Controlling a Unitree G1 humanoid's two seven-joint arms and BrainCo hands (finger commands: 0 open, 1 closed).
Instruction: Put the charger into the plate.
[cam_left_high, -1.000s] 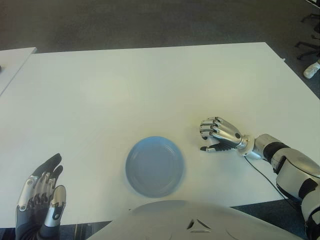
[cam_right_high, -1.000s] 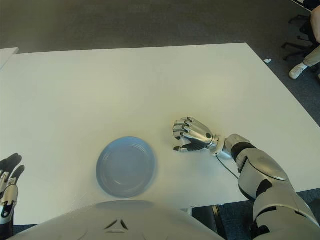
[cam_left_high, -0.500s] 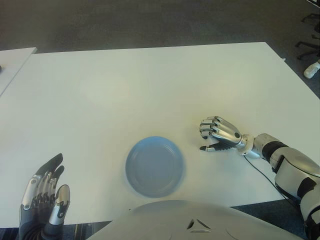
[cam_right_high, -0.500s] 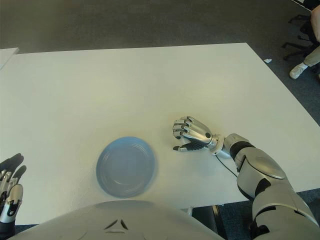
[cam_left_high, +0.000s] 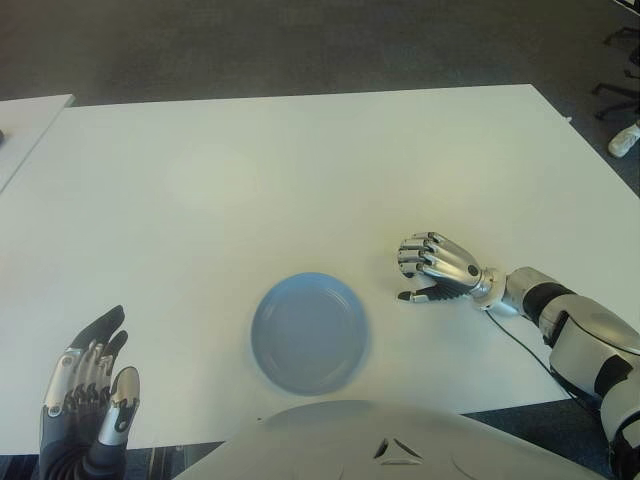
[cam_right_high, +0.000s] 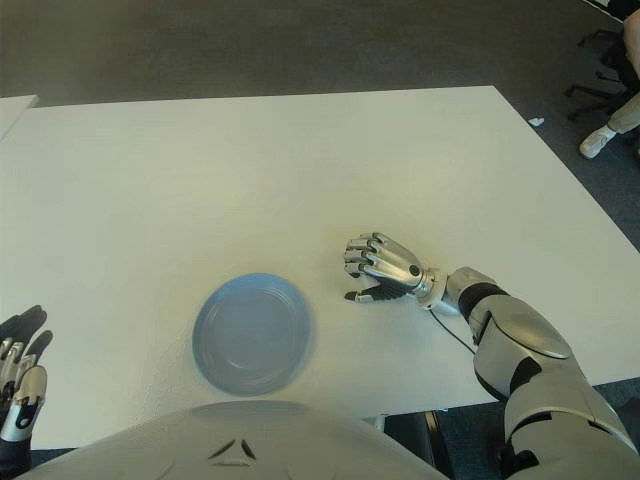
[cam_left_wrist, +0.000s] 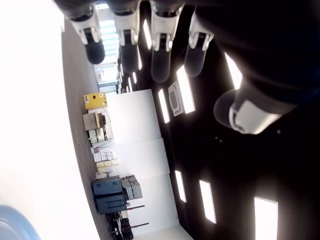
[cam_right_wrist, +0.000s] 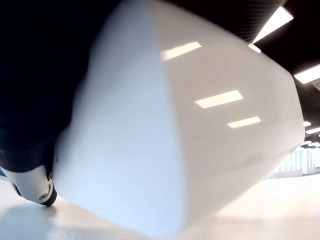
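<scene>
Right hand (cam_left_high: 437, 272) on the white worktop (cam_left_high: 300, 180), fingers closed around a glossy white block-shaped charger (cam_right_wrist: 190, 135), beside the round blue plate (cam_left_high: 309, 332); left hand (cam_left_high: 88, 395) open.

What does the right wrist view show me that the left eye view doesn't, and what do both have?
Only the right wrist view shows the charger: a white block filling the picture, held close against the right robot hand, with one fingertip beside it near the table.

Only the left eye view shows the blue plate, with nothing in it, the right robot hand curled just to its right, and the left robot hand open at the near left table edge.

Both show the white table.
</scene>
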